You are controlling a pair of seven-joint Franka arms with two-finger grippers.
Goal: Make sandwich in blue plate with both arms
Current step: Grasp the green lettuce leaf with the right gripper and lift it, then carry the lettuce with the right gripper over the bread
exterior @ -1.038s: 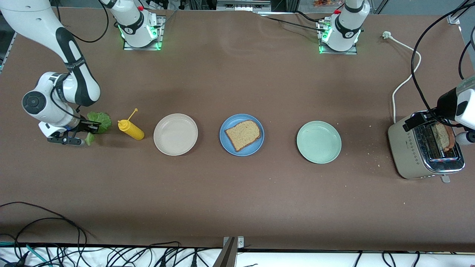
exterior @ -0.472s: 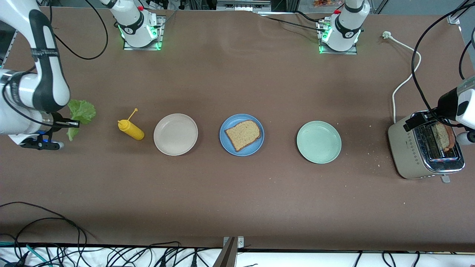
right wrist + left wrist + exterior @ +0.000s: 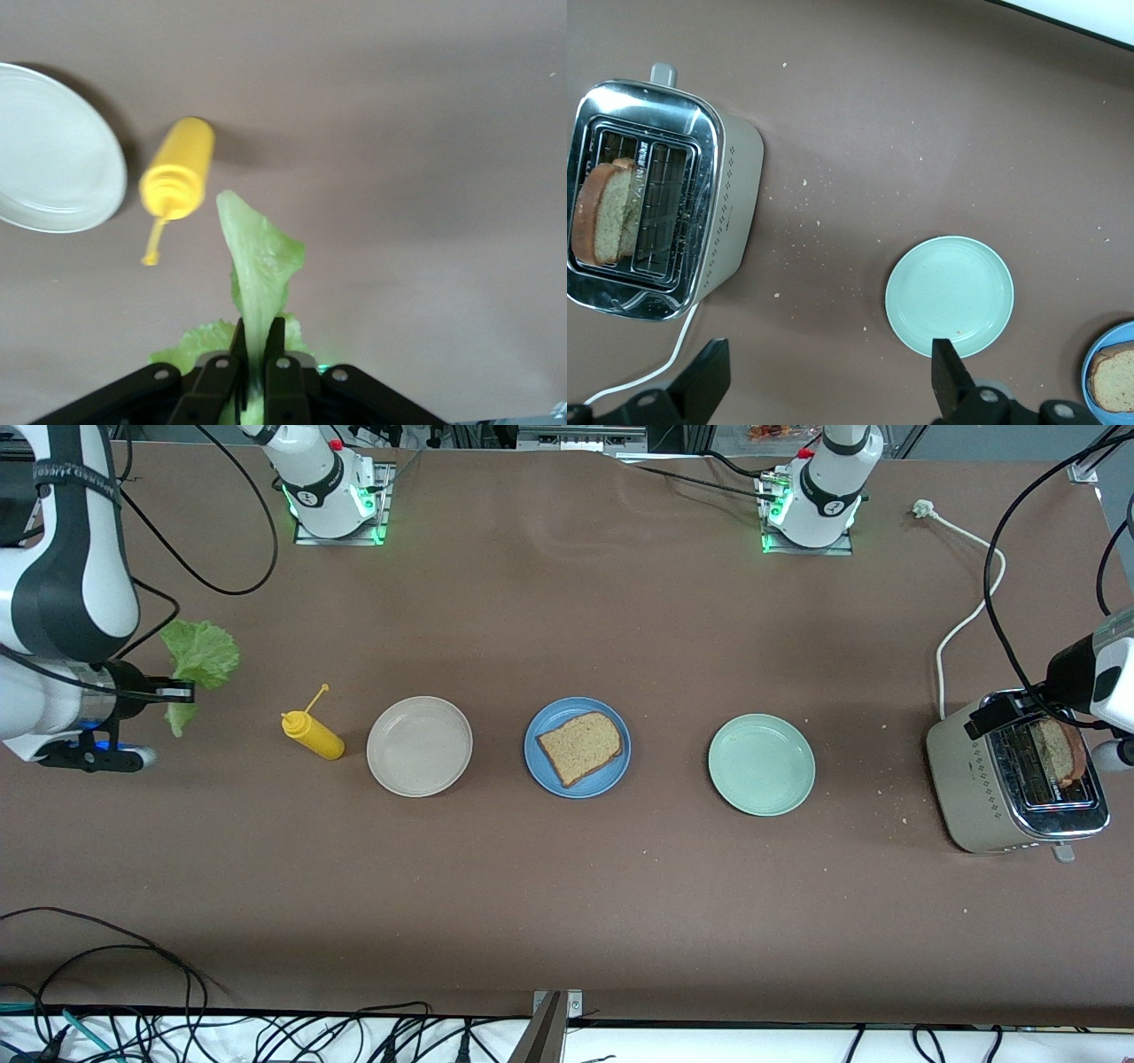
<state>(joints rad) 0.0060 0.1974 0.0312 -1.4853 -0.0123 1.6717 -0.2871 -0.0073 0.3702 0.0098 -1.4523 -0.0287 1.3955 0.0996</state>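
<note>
Right gripper (image 3: pixel 177 691), pinching the lettuce leaf (image 3: pixel 200 657) up over the table by the mustard bottle (image 3: pixel 312 734), should carry it level w/o shaking to the bread slice (image 3: pixel 580 747) on the blue plate (image 3: pixel 543 770), while left gripper (image 3: pixel 828 390) waits spread over the toaster (image 3: pixel 1010 779).

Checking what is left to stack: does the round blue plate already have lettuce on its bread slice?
No, the brown bread slice on the round blue plate is bare; the ruffled green lettuce leaf hangs pinched in the right gripper.
</note>
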